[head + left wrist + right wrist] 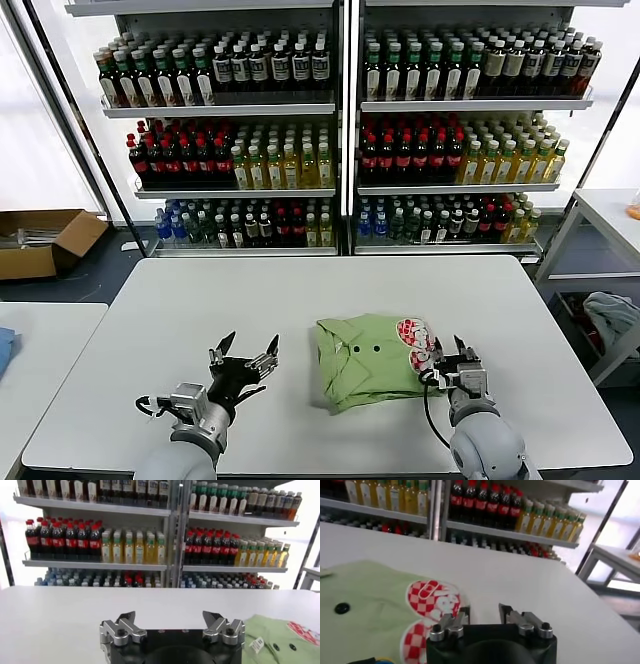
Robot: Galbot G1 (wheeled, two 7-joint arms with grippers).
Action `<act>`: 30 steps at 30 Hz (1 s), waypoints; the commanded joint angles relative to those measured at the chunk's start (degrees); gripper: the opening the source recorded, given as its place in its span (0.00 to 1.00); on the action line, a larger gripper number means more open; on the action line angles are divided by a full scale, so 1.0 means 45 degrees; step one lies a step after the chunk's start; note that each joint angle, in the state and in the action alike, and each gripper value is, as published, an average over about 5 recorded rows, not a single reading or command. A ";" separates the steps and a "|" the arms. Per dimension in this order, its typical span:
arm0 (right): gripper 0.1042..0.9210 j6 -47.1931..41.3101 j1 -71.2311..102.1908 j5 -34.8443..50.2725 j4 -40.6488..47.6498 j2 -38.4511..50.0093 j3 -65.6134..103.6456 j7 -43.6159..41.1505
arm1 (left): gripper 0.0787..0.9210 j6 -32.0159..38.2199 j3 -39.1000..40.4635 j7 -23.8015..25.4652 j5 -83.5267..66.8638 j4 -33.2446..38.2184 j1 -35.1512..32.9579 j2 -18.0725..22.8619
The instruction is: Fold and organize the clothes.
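A light green collared shirt [365, 365] lies folded on the white table [300, 300], with small dark buttons and its red-and-white checked patch [414, 335] at the right edge. In the right wrist view the shirt [370, 605] and patch [432, 597] lie just beside my right gripper [484, 611], whose jaws stand apart over bare table with nothing between them. From the head view, that right gripper [448, 352] sits at the shirt's right edge. My left gripper [248, 352] hovers open to the left of the shirt, apart from it. The left wrist view shows the left gripper [169, 616] wide open and the shirt [280, 637] off to one side.
Shelves of bottles [340, 130] stand behind the table. A cardboard box [40, 240] sits on the floor at the left. A second white table [40, 360] holds a blue cloth [5, 350] on the left. A grey-blue bundle of cloth [610, 312] lies at the right.
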State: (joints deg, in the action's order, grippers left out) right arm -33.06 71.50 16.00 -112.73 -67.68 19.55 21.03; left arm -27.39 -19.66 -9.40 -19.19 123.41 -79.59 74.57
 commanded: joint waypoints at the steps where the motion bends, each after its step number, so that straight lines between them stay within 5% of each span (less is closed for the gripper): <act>1: 0.46 -0.0023 0.0961 -0.1388 -0.2870 -0.0357 -0.0866 -0.0488 | 0.88 -0.0006 0.0181 0.0007 0.0081 -0.0076 -0.0038 0.0080; 14: 0.87 -0.0075 0.1935 0.1082 -0.2583 -0.1257 -0.3046 0.1606 | 0.88 0.0088 -0.0010 0.0051 0.0070 0.0020 -0.0487 0.0006; 30: 0.88 -0.0073 0.2487 0.1520 -0.2006 -0.1337 -0.1699 0.2538 | 0.88 0.0072 0.0122 0.0060 0.0122 -0.0071 -0.0584 0.0092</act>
State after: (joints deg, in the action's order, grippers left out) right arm -33.44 79.98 21.39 -122.11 -73.22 10.42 29.90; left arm -27.04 -19.33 -9.15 -18.71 123.27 -82.11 74.92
